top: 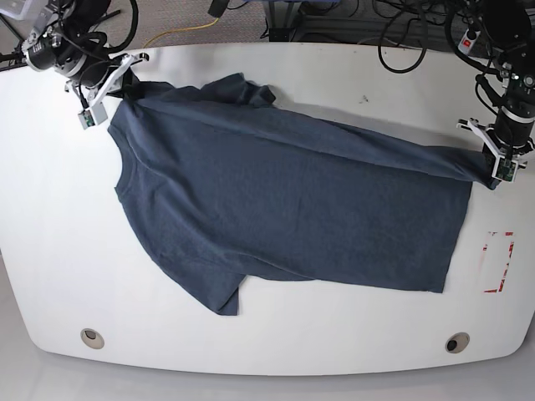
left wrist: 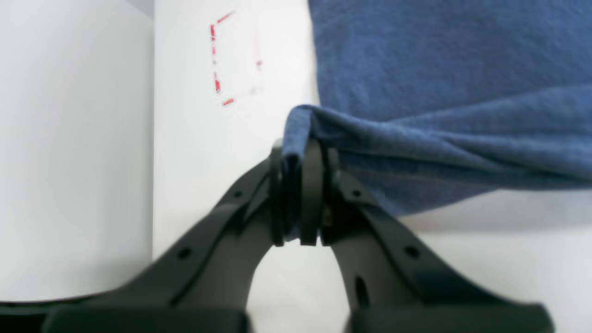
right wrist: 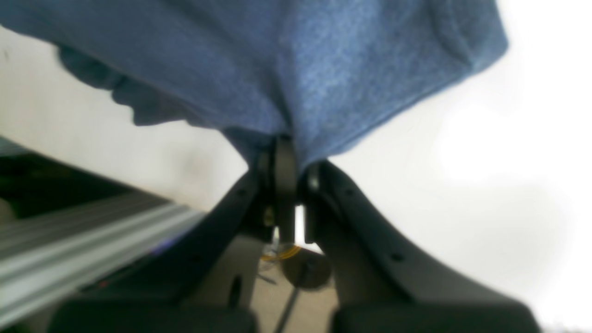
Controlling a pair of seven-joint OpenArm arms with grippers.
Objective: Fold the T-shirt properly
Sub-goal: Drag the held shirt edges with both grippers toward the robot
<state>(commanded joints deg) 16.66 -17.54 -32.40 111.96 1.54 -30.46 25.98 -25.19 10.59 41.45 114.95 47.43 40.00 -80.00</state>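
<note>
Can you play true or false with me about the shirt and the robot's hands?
1. Both tools are pinching the T-shirt. True: the left tool and the right tool each have blue cloth squeezed between their fingers.
2. The shirt is already folded into a neat square. False: it lies spread out across the white table, with one long fold along the far edge.
3. The shirt is red. False: it is dark blue.
4. There are red marks on the table near the left tool. True: the red marks sit beside the shirt's bottom edge.
5. The tools hold the same corner. False: they hold opposite ends.
</note>
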